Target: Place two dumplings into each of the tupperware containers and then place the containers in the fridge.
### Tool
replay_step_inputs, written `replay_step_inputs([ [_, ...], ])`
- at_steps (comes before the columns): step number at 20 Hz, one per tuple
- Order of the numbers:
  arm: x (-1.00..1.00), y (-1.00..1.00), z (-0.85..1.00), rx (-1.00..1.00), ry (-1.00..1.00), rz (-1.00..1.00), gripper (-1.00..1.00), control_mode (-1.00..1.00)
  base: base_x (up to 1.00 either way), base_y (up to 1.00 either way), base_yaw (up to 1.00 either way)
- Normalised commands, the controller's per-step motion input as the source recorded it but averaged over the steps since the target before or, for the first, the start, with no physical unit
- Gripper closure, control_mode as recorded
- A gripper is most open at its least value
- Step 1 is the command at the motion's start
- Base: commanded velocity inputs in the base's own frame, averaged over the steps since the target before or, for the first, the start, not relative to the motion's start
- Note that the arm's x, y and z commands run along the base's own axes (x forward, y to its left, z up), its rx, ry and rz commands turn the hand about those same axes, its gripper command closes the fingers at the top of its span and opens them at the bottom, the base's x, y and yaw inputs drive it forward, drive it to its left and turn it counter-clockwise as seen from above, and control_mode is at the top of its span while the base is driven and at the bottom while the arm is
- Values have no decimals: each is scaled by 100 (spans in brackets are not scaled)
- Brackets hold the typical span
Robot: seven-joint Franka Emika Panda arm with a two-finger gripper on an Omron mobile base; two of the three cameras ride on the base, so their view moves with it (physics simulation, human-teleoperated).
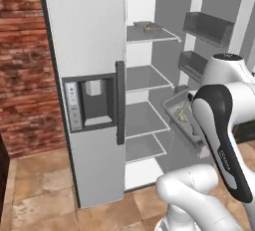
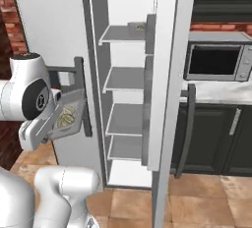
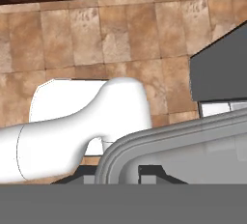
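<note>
Nearest you, the arm's forearm (image 1: 226, 163) had small light lettering, too blurry to read. Your gripper (image 3: 123, 174) was clamped on the rounded rim of a translucent grey tupperware container (image 1: 180, 116), tilted, dumplings (image 2: 65, 117) inside, just outside the open fridge (image 1: 89, 31). Another container (image 1: 147, 26) sat on the flat top shelf.

A translucent grey tupperware container (image 3: 183, 143) crosses the lower right of the hand view, its rounded corner and thick rim curving down to the end effector (image 3: 123, 174), whose dark fingertips (image 3: 149, 174) stand tight against that rim. Behind lies a tan tiled floor (image 3: 96, 39), with a dark grey panel (image 3: 219, 71) at the right edge.
</note>
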Motion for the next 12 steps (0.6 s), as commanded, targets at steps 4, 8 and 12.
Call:
replay_step_inputs([
  [4, 0, 0, 0, 0, 0, 0, 100, 100, 100, -35, 0],
  [8, 0, 0, 0, 0, 0, 0, 100, 100, 81, -1, 0],
  [12, 0, 0, 0, 0, 0, 0, 100, 100, 62, -7, 0],
])
